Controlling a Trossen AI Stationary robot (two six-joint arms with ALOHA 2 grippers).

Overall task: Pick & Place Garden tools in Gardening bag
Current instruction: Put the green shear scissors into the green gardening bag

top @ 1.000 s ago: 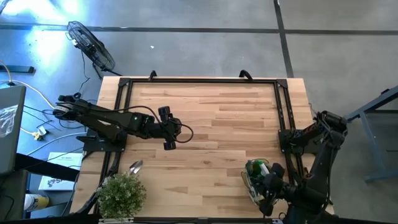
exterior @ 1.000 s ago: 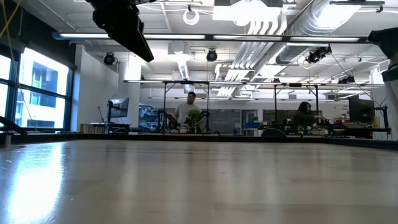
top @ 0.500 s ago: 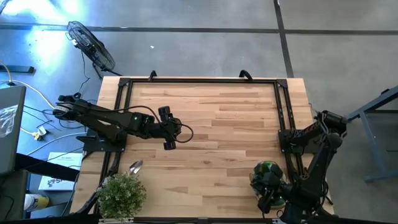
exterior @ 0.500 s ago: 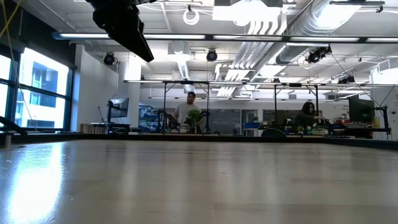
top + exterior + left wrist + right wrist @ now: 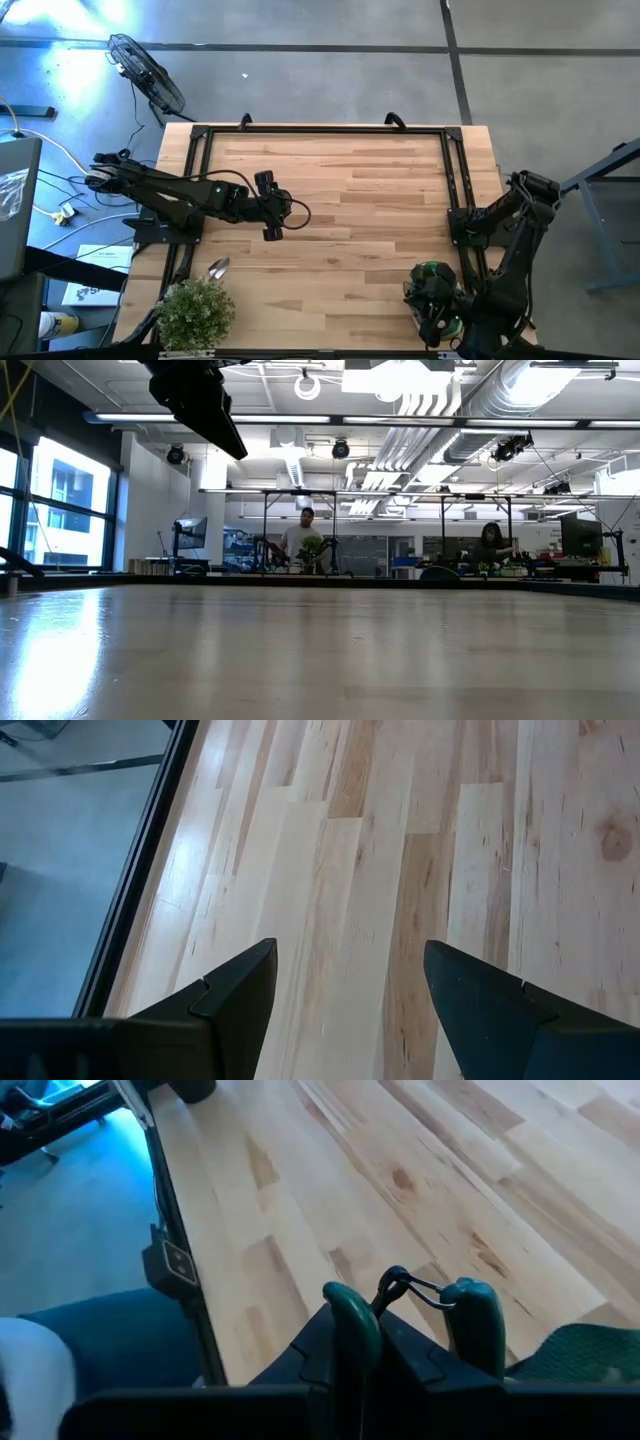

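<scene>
At the worktop's (image 5: 340, 200) near right corner, the right claw (image 5: 410, 1320) pinches a green-handled tool (image 5: 470, 1325) above the gardening bag (image 5: 432, 285) (left claw (image 5: 345, 995) gapes empty mid-worktop), so a slip drops it onto the bag.

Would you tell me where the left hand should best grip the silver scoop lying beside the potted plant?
I'd grip the silver scoop across its end away from the potted plant, coming straight down from above: it lies flat, and the leaves crowd the other side. The open left hand hovers nearest; the right hand is shut on a green-handled tool.
</scene>
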